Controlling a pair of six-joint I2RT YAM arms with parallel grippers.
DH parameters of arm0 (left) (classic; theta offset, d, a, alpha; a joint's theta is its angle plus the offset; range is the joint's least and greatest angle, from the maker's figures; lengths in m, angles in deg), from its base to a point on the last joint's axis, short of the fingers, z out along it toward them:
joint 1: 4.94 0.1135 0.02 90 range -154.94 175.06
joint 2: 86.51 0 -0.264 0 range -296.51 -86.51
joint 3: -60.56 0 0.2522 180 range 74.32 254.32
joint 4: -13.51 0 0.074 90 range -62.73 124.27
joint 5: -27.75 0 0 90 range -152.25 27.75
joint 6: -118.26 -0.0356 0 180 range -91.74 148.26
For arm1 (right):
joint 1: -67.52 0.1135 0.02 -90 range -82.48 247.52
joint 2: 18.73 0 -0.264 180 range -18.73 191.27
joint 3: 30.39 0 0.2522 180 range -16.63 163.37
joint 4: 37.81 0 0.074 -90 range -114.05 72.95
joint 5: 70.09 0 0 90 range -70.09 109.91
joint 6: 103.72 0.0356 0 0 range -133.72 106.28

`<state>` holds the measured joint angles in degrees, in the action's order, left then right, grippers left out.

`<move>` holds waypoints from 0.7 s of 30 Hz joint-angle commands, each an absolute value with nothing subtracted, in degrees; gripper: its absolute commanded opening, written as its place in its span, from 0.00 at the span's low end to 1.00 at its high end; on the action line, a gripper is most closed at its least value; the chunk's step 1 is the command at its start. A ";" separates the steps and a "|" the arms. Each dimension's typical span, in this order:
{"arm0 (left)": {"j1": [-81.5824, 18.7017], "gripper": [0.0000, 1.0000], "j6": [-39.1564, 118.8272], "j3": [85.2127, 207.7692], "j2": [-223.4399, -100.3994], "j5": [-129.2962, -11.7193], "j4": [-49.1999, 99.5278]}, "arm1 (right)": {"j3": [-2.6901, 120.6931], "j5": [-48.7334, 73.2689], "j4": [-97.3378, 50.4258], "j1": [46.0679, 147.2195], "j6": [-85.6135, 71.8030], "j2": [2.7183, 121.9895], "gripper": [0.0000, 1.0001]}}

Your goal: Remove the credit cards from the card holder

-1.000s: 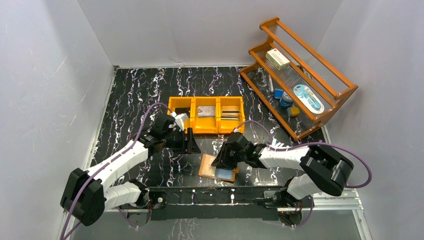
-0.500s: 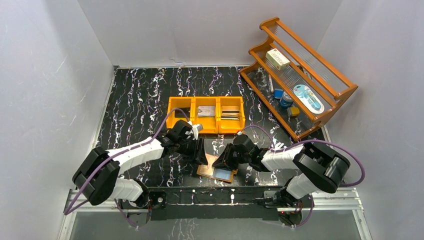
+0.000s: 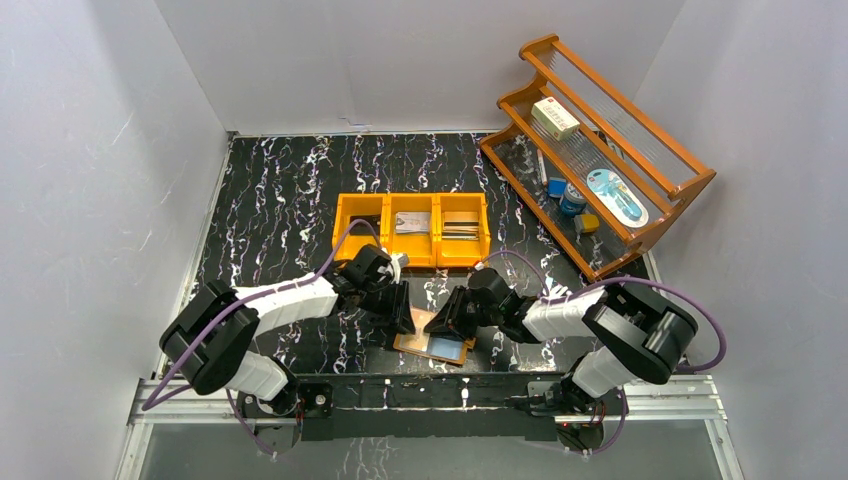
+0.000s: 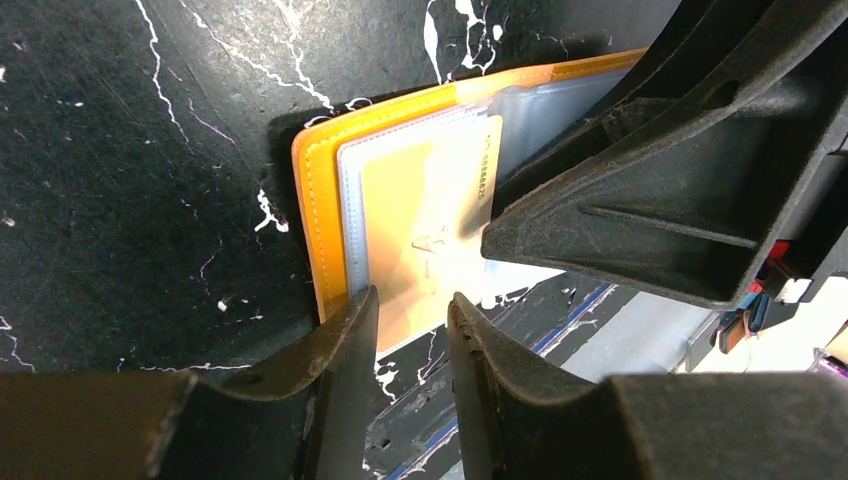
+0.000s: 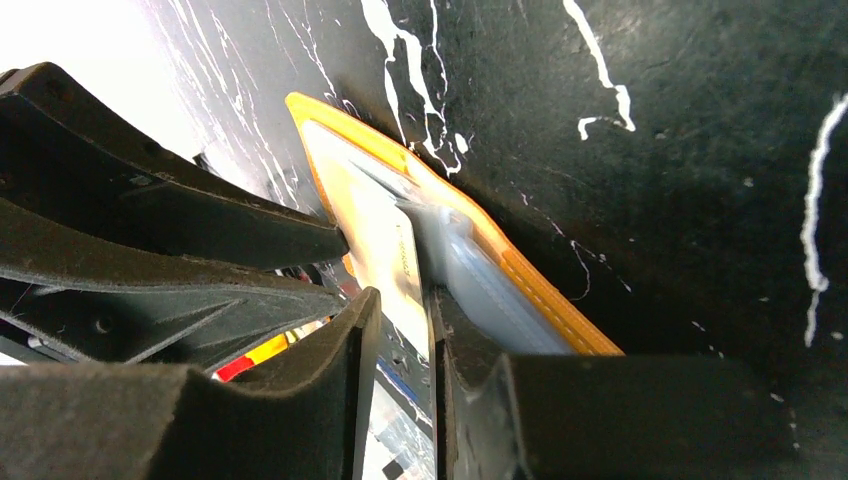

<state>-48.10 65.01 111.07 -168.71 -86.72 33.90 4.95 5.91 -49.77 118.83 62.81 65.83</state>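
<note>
The card holder [image 3: 437, 347] lies open on the black marble table near the front rail, its orange rim [image 4: 310, 210] and clear sleeves showing. A gold credit card [image 4: 420, 220] sticks partly out of a sleeve. My left gripper [image 3: 403, 318] hangs at the holder's left edge; its jaws [image 4: 412, 305] stand narrowly apart over the card's lower edge, clasping nothing. My right gripper [image 3: 450, 322] is at the holder's right side. Its jaws [image 5: 403, 300] are a little apart, with the card [image 5: 385, 245] edge-on between them and one finger resting on the sleeves [image 5: 520, 275].
An orange three-compartment bin [image 3: 412, 228] holding flat cards stands just behind the grippers. A wooden rack [image 3: 600, 150] with small items fills the back right. The metal rail [image 3: 500, 385] runs along the near edge. White walls close in on both sides.
My left arm swung right from beside the bin to the holder's left edge, its jaws narrowing. The right gripper stayed on the holder and closed a little.
</note>
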 commanded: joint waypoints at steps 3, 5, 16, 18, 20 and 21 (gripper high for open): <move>-49.44 0.29 66.17 108.83 -168.06 -85.64 34.20 | 5.00 6.02 -51.53 118.58 62.35 66.79 0.29; -49.57 0.29 66.38 108.42 -167.67 -85.48 34.21 | 4.71 5.93 -52.73 118.58 62.37 66.24 0.23; -49.77 0.28 66.87 108.84 -167.75 -83.43 35.91 | 3.84 4.39 -58.73 118.58 60.51 64.01 0.04; -49.78 0.28 67.47 108.95 -168.04 -81.81 37.09 | 3.85 5.11 -56.57 118.27 60.10 62.80 0.01; -49.78 0.28 68.44 108.98 -168.52 -80.49 38.07 | 1.21 4.87 -55.15 117.45 59.77 61.69 0.01; -49.77 0.28 68.83 109.01 -168.78 -80.12 38.30 | 0.65 4.44 -54.84 117.02 59.65 61.11 0.01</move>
